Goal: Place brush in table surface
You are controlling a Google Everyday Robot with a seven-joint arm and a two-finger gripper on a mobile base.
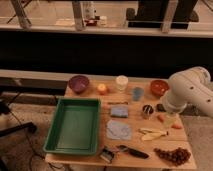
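Jaws of the two-finger gripper [169,118] stand spread wide, with nothing seen between them. The gripper hangs at the lower end of the bulky white robot arm [187,92], over the right-hand edge of the light tan wooden table surface [90,94], just beside a small orange carrot [161,118] and near a short metal can [147,111]. Whether it touches the tabletop cannot be told.

The slim brush with the long black handle [133,151] lies flat on the wood near the front edge. Its long axis runs roughly along that edge, slightly tilted, the right-hand end closer to the edge. Which end carries the bristles cannot be told.

From the gripper, the brush sits well apart, nearer the camera and toward the picture's left, with the pale yellow banana peel [152,134] between them. A bunch of dark grapes [173,155] lies just beside the brush's right end, and the green rectangular plastic tray [54,131] stands to its left.
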